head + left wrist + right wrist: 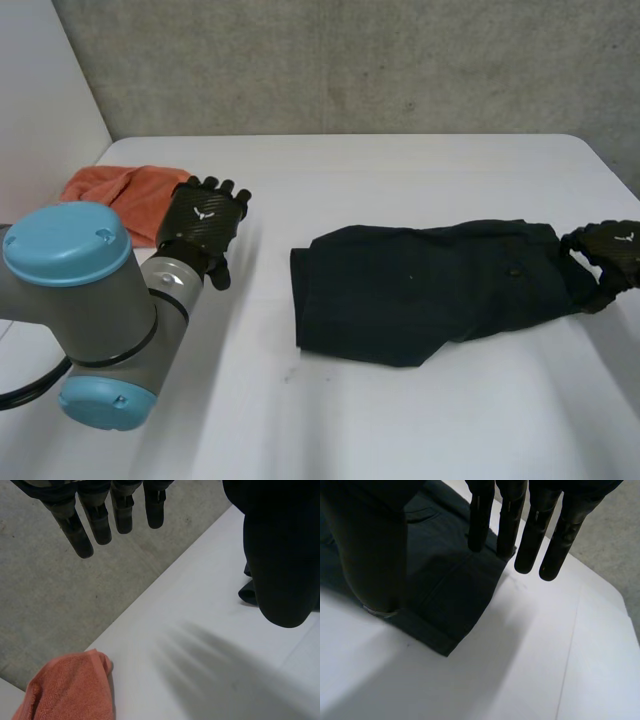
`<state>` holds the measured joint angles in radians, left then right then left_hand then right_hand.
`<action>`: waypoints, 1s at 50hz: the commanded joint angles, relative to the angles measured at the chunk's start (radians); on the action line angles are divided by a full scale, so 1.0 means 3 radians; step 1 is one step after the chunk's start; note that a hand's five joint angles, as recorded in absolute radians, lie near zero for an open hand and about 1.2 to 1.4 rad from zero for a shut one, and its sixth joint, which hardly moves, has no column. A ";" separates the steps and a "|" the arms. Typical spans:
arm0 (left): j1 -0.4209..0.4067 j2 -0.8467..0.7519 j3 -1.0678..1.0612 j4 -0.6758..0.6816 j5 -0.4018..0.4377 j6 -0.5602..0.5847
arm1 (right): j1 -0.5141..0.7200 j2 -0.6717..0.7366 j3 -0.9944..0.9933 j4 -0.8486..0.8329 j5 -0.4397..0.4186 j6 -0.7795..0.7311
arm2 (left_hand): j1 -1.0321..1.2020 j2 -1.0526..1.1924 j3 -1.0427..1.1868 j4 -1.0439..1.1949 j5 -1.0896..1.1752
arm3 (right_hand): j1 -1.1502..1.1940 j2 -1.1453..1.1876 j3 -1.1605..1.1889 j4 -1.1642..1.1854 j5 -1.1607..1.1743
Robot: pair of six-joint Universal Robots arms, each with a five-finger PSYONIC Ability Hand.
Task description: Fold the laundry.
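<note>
A dark garment (430, 290) lies folded lengthways across the white table (400, 420), its wider end toward the middle. My right hand (610, 262) is at its narrow right end. In the right wrist view that hand (535, 530) has straight fingers hovering over a corner of the dark garment (445, 590), with the thumb spread apart above the cloth and nothing pinched. My left hand (205, 225) hangs open over the table at the back left, well clear of the garment. Its fingers (97, 522) are straight and hold nothing.
An orange towel (125, 195) lies bunched at the table's back left corner, just behind my left hand, and it lies beyond the fingertips in the left wrist view (70, 690). A grey wall runs behind the table. Bare table lies in front of the garment.
</note>
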<state>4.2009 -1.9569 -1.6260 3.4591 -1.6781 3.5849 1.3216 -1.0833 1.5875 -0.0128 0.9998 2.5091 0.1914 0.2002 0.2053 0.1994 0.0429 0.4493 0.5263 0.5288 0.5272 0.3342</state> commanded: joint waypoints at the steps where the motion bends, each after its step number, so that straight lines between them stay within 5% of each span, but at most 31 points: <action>1: 0.0002 -0.0022 0.0005 0.0000 0.0010 0.0000 | -0.0049 0.0032 0.0052 -0.0146 -0.0116 0.0012 | -0.0054 -0.0083 -0.0100 -0.0080 -0.0140 | 0.0635 0.0378 0.0370 0.0375 0.0437; 26: 0.0012 -0.0027 0.0010 0.0000 0.0015 0.0000 | 0.0043 0.0446 -0.0132 -0.0341 -0.0106 0.0012 | -0.0054 -0.0083 -0.0100 -0.0080 -0.0140 | 0.1290 0.1034 0.1025 0.1030 0.1092; 32: 0.0012 -0.0027 0.0010 0.0000 0.0015 0.0000 | 0.0171 0.0451 -0.0132 -0.0341 -0.0127 0.0032 | -0.0054 -0.0083 -0.0100 -0.0080 -0.0140 | 0.3154 0.2897 0.2889 0.2894 0.2956; 45: 0.0007 -0.0027 0.0015 0.0000 0.0015 0.0000 | 0.0253 0.0099 -0.0280 -0.0316 0.0103 0.0032 | -0.0054 -0.0083 -0.0100 -0.0080 -0.0140 | 0.3156 0.2900 0.2891 0.2897 0.2958; 50: 0.0007 -0.0017 0.0031 0.0000 0.0015 0.0000 | 0.0753 -0.0177 -0.0500 -0.0229 0.0180 0.0150 | -0.0054 -0.0083 -0.0100 -0.0080 -0.0140 | 0.3156 0.2900 0.2891 0.2897 0.2958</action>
<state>4.2034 -1.9650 -1.6220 3.4591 -1.6736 3.5849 1.3921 -1.0140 1.5235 -0.1133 0.9962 2.5212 0.1914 0.2002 0.2053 0.1994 0.0430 0.9419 1.1570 1.1780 1.1870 0.9590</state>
